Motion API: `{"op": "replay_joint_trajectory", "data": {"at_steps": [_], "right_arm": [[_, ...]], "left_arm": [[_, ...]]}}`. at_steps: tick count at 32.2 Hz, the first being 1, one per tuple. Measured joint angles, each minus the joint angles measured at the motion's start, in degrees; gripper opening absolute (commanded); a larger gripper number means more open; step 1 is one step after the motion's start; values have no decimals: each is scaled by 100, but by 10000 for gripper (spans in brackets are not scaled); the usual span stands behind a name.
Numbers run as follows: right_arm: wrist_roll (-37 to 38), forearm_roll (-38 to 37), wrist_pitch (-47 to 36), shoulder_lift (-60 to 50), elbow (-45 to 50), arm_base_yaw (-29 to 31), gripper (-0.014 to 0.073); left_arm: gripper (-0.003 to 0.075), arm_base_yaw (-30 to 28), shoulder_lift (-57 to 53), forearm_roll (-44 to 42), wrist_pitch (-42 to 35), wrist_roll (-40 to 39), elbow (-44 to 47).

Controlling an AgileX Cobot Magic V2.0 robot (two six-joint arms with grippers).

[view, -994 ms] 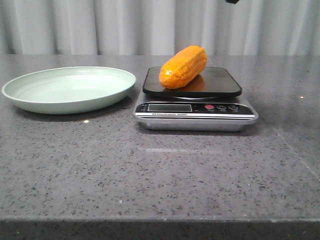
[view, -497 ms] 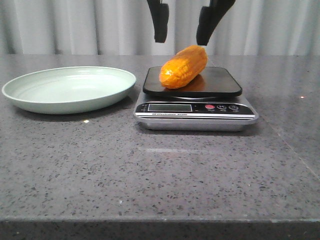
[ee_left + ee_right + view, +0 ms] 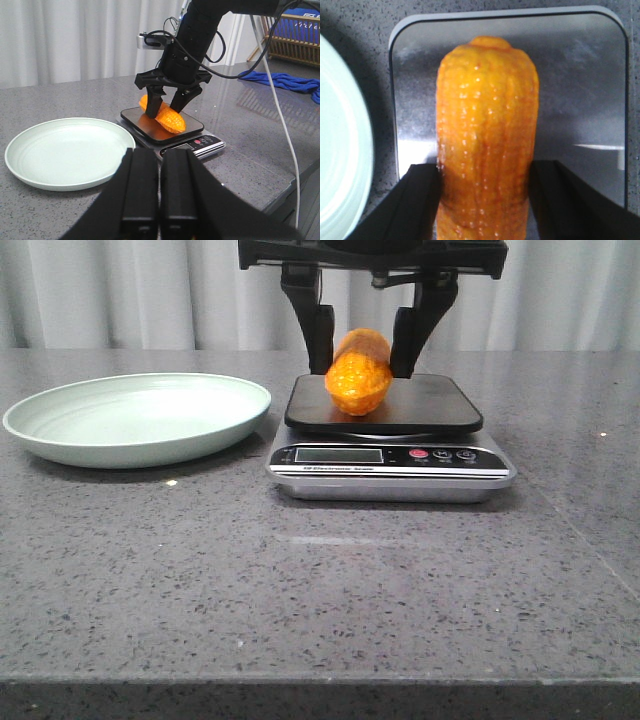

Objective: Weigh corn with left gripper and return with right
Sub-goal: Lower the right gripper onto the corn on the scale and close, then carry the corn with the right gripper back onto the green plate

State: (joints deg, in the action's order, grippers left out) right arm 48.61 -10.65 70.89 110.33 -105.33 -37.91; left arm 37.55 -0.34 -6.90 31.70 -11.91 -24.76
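Observation:
The orange-yellow corn (image 3: pixel 358 380) lies on the black platform of the kitchen scale (image 3: pixel 440 405), one blunt end toward the front. My right gripper (image 3: pixel 363 368) has come down from above, and its two black fingers press against the cob's two sides. The right wrist view shows the corn (image 3: pixel 487 135) filling the gap of the right gripper (image 3: pixel 487 170) over the scale (image 3: pixel 580 75). The left wrist view shows the left gripper (image 3: pixel 159 152) shut and empty, back from the plate, with the corn (image 3: pixel 167 116) and right gripper (image 3: pixel 165 111) beyond. The left gripper is out of the front view.
A pale green plate (image 3: pixel 140 420) sits left of the scale, also in the left wrist view (image 3: pixel 65 150) and the right wrist view (image 3: pixel 340 150). White curtains hang behind the table. A blue cloth (image 3: pixel 280 80) and a white cable (image 3: pixel 280 115) lie off to the right.
The right gripper has come down from above the scale and closed around the corn. The corn has turned from lying diagonally to pointing its end forward.

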Motion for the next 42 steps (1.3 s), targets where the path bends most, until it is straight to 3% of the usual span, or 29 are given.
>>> {"op": "replay_joint_trajectory", "data": {"at_steps": [9, 30, 37, 42], "right_arm": [[0, -39, 2, 77, -42, 0, 435], [-415, -101, 55, 266, -329, -33, 436], [-718, -89, 40, 506, -910, -499, 436], [-741, 129, -741, 533, -1064, -899, 437]], "left_arm": [[128, 0, 0, 0, 0, 0, 0], [127, 0, 0, 0, -19, 0, 0], [127, 0, 0, 0, -19, 0, 0], [127, 0, 0, 0, -19, 0, 0]]}}
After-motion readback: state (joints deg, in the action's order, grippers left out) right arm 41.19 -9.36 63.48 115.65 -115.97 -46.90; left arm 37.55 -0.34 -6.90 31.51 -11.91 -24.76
